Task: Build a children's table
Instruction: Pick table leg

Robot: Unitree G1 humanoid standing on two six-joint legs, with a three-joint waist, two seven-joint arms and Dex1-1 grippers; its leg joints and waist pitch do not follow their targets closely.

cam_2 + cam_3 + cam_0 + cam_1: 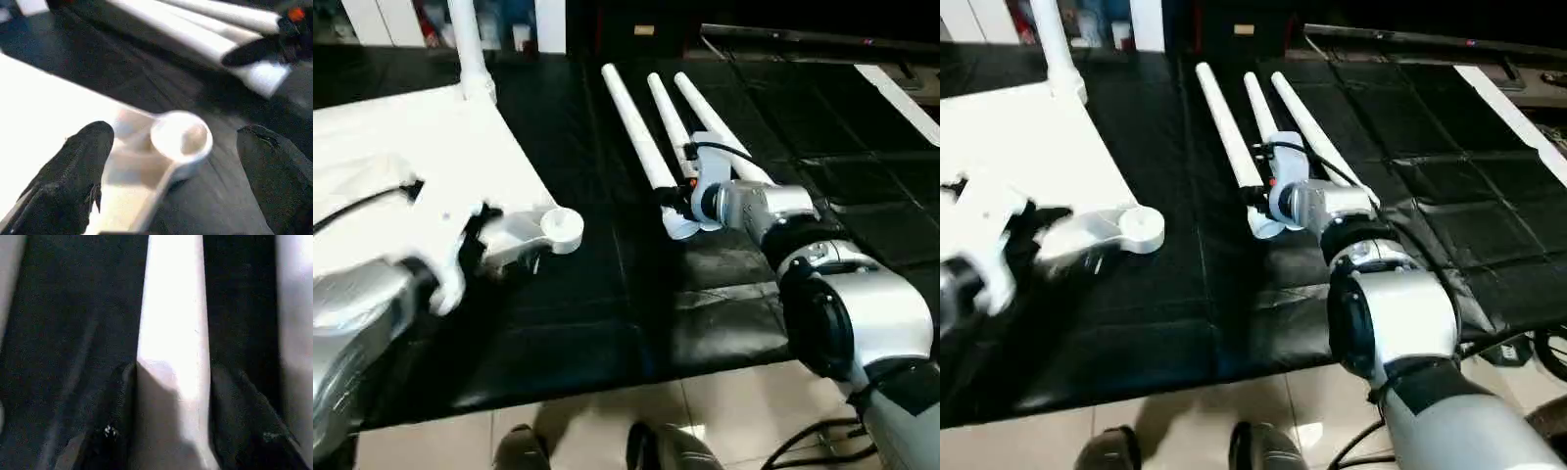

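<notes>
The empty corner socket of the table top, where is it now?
In the left eye view the corner socket lies on the black mat, left of the three loose legs, just ahead of the left gripper.

One large white plastic rectangular tabletop (421, 166) is counted beside the left gripper (176, 161). Four long white tapered tube legs are counted: three loose ones (651, 127) at the right gripper (677, 201), one standing socketed (468, 49) beyond.
</notes>
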